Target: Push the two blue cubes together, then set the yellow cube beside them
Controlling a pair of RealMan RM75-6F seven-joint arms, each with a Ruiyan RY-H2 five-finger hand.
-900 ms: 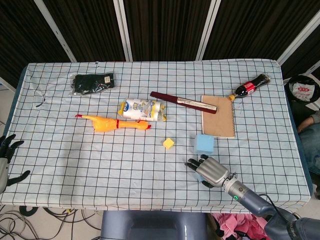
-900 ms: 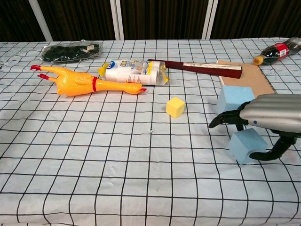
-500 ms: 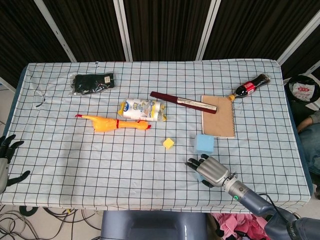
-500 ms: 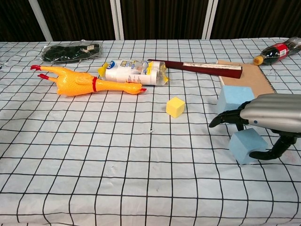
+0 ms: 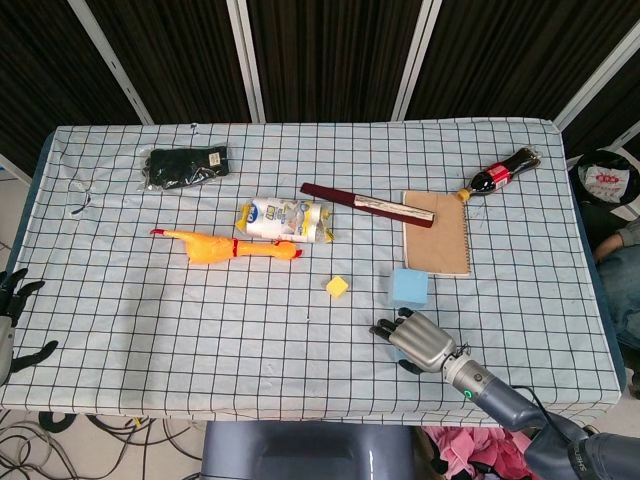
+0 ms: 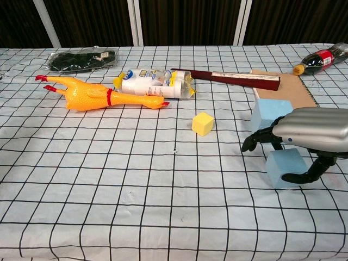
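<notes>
The larger blue cube [image 5: 408, 287] [image 6: 270, 113] lies by the near edge of a brown notebook. The smaller blue cube [image 6: 286, 167] sits in front of it, a gap between them; the head view hides it under my right hand [image 5: 418, 340] [image 6: 312, 130]. That hand arches over the small cube, fingers [image 6: 255, 138] spread past its left side and the thumb at its front right edge, gripping nothing. The yellow cube [image 5: 338, 287] [image 6: 203, 123] stands alone to the left. My left hand [image 5: 8, 320] hangs off the table's left edge, fingers apart and empty.
A rubber chicken [image 6: 92, 96], a plastic packet [image 6: 155, 82], a dark red fan box [image 6: 228, 78], the notebook [image 5: 436, 233] and a cola bottle [image 5: 505, 174] lie across the far half. A black glove pack [image 5: 185, 166] lies far left.
My right hand has shifted slightly and its thumb has slid left along the small blue cube, which now sits a little squarer. The other objects have not moved.
</notes>
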